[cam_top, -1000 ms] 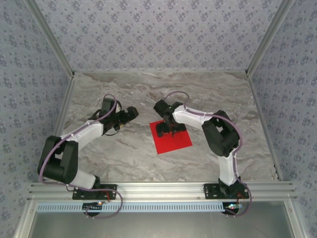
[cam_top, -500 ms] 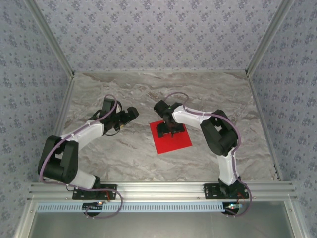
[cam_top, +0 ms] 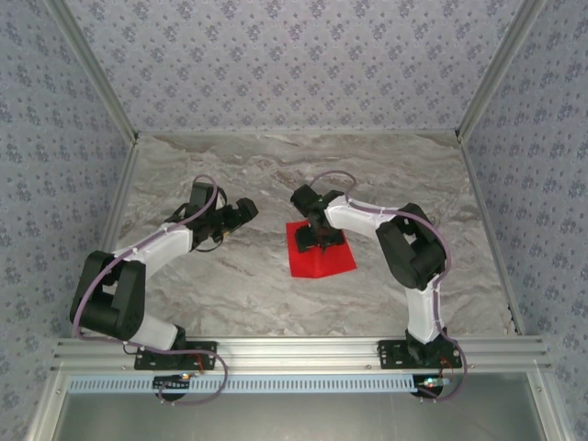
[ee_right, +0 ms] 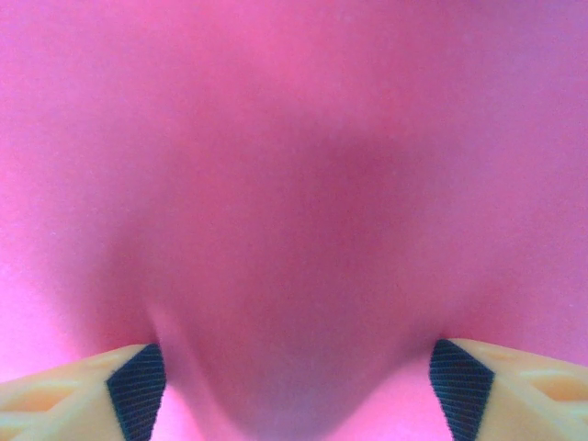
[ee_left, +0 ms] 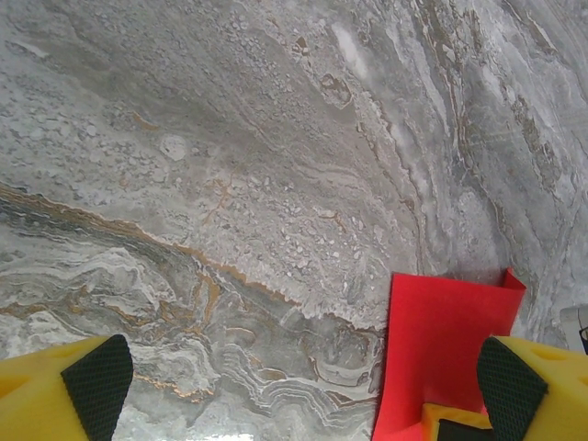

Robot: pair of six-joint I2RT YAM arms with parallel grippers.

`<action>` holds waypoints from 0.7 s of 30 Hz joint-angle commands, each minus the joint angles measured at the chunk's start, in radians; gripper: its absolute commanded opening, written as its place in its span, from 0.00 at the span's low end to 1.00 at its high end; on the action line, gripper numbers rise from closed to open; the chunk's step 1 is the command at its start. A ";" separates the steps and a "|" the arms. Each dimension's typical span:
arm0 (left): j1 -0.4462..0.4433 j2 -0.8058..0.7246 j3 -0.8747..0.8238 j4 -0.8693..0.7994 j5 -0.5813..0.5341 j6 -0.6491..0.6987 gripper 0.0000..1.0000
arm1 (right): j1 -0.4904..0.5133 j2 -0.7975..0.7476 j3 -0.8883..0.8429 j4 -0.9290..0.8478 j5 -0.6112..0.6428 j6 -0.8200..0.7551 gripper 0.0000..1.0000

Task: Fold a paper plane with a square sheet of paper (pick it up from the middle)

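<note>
Across the whole working area lay the grey marble table (cam_top: 239,299), closed in by patterned walls (cam_top: 294,64). On it the left arm (cam_top: 147,250) reached forward and toward the middle, and the right arm (cam_top: 404,243) bent over toward the centre from its own side. Between them, nearer the right arm, the square sheet of paper (cam_top: 323,265) lay bright red on the marble at about the table's middle. It was not quite flat: in the right wrist view the paper (ee_right: 294,165) humped up in a soft ridge between the fingers. The right tool (cam_top: 318,244) stood point-down on the middle of the sheet with its jaws well apart, its dark pads (ee_right: 136,381) against the flanks of that ridge. Whether the paper was truly gripped I could not tell. The left tool (cam_top: 241,213) hung above bare marble to the left of the sheet, apart from it, its jaws spread wide and holding nothing. From its wrist camera a corner of the red sheet (ee_left: 446,340) showed near the pad (ee_left: 511,395) at the right of that view.
</note>
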 commanded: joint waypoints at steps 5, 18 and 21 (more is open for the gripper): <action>-0.011 0.016 0.027 0.001 -0.007 -0.004 0.99 | 0.000 -0.070 -0.021 -0.051 0.006 0.004 0.96; -0.020 0.022 0.034 -0.003 -0.007 -0.005 0.99 | 0.036 -0.019 -0.092 -0.027 -0.005 0.042 0.96; -0.020 0.026 0.038 -0.006 -0.008 -0.004 0.99 | 0.034 0.000 -0.100 -0.020 -0.001 0.051 0.92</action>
